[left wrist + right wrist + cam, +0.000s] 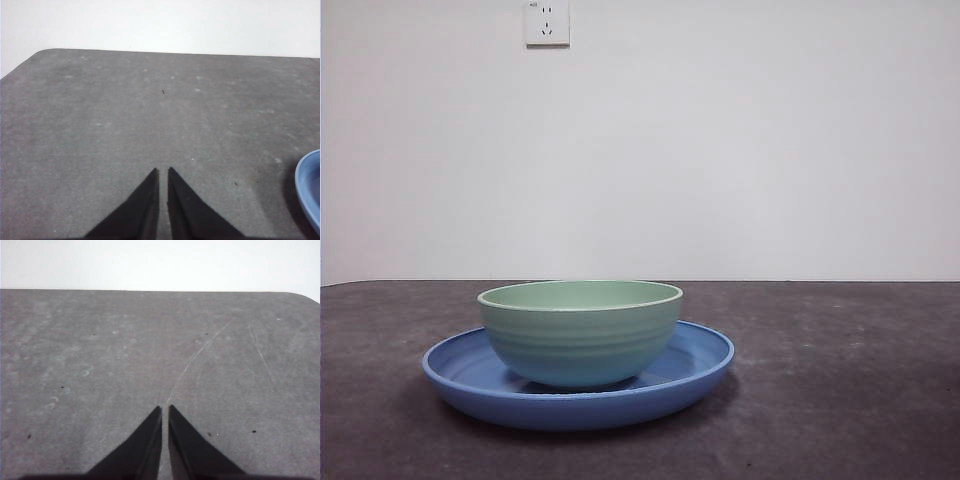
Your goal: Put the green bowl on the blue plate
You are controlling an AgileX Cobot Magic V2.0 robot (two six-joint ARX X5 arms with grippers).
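1. the green bowl (580, 332) sits upright inside the blue plate (700, 372), resting on the plate's flat middle, about midway between its left and right sides in the front view. the plate's raised rim rings it all round, which should keep the bowl from sliding off.
2. the plate lies flat on the dark grey table (840, 400). by this look, the placing is done.
3. the left gripper (162, 172) hangs over bare table with its jaws pressed together, holding nothing. an edge of the blue plate (309, 192) shows at the side of its view, so it waits just beside the plate, clear of it.
4. the right gripper (164, 410) is likewise pinched closed on nothing, over table with no dish in sight. neither arm shows in the front view.
5. no brand, label or readable writing appears on the bowl or plate. a white wall socket (547, 22) sits high on the wall; a tiny mark on it is too small to read.
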